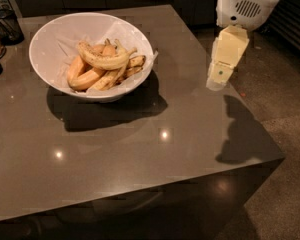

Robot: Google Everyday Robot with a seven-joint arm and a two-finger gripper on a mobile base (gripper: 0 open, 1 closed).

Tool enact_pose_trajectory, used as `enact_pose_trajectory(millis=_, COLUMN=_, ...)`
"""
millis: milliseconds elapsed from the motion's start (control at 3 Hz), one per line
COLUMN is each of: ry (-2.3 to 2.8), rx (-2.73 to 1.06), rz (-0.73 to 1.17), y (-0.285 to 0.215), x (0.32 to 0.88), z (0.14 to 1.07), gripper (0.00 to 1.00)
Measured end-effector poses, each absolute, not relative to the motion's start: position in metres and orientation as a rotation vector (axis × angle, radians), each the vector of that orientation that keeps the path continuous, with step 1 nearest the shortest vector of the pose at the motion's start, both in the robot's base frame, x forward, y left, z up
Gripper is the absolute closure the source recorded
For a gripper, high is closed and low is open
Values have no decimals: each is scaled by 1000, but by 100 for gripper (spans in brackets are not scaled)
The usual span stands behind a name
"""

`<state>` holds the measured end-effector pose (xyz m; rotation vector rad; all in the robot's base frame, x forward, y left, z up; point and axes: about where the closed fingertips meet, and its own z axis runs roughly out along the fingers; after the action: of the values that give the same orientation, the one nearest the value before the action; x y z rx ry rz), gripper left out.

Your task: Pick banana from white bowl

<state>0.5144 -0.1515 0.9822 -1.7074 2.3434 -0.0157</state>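
The white bowl (pixel 50 39) with crinkled paper lining stands on the far left part of the dark table (pixel 140 149). Several bananas lie in it. The speckled pale-yellow banana (pixel 102 60) lies curved on top of the pile, over smoother orange-yellow bananas (pixel 82 76). My gripper (pixel 217 81) hangs from the cream arm above the table's right side. It points down and is well to the right of the bowl, touching nothing.
A dark wire basket (pixel 7 26) and other dark items stand at the table's far left edge. The table's right edge (pixel 260 119) drops to a speckled floor (pixel 285 99). Dark cabinets run along the back.
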Motion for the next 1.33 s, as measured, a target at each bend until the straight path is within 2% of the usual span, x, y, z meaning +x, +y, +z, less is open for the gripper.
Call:
enact_pose_trajectory(millis=667, ry=2273, rx=-1744, rz=46, y=-122, x=546, z=976, gripper=0)
enact_pose_trajectory(millis=1000, ry=2225, rx=-1791, rz=68, y=-91, x=559, z=980, gripper=0)
enact_pose_trajectory(millis=1333, ry=2170, rx=-1872, rz=68, y=-24, x=574, z=984, gripper=0)
